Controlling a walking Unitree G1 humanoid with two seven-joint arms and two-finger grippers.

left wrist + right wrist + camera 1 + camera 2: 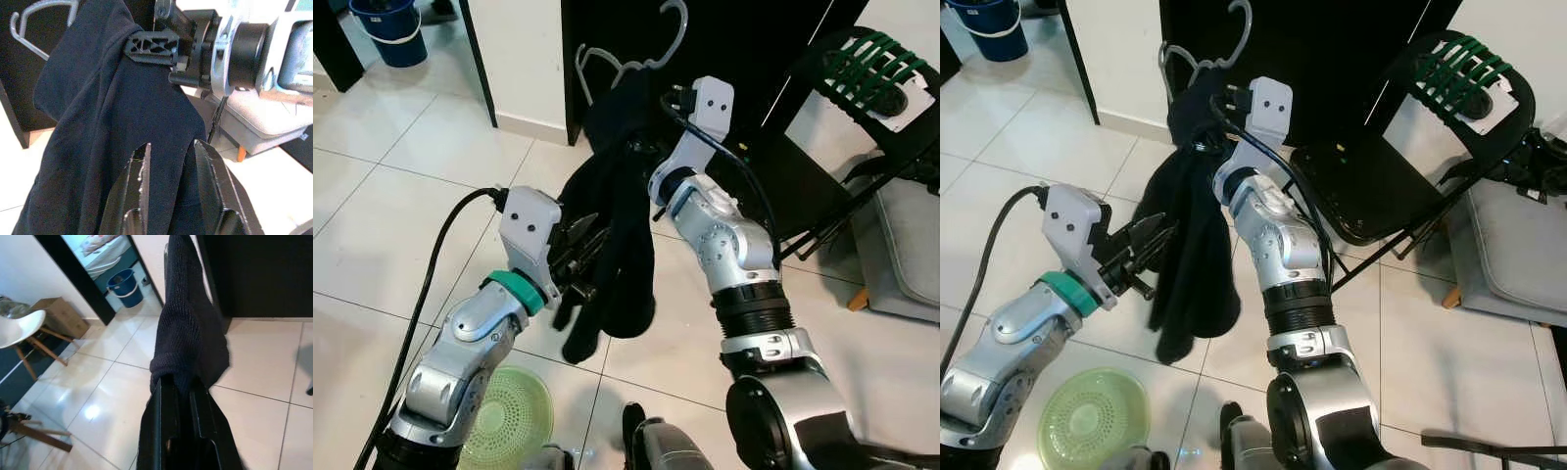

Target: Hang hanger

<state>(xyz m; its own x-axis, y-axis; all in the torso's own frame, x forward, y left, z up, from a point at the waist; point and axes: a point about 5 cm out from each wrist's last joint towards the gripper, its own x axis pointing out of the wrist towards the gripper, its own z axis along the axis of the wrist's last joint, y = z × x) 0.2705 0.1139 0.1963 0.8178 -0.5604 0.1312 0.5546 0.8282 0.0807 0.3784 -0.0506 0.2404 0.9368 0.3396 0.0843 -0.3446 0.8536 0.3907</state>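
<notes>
A pale grey plastic hanger (674, 27) carries a dark navy garment (619, 264) that hangs down in front of a black cabinet. My right gripper (636, 149) is raised to the garment's top, just under the hanger, and is shut on the cloth (188, 323); its fingers (166, 401) pinch a fold. My left gripper (585, 247) sits lower, at the garment's middle on its left side. Its two fingers (139, 196) stand open with the cloth (98, 127) just beyond the tips. The hanger's shoulder (44, 14) pokes out above the cloth.
A black folding chair (1361, 186) stands right of the garment, with a grey cushioned seat (1518, 245) beyond it. A green round strainer (1092, 416) lies on the white tiles by my left arm. A blue bucket (391, 29) stands far left.
</notes>
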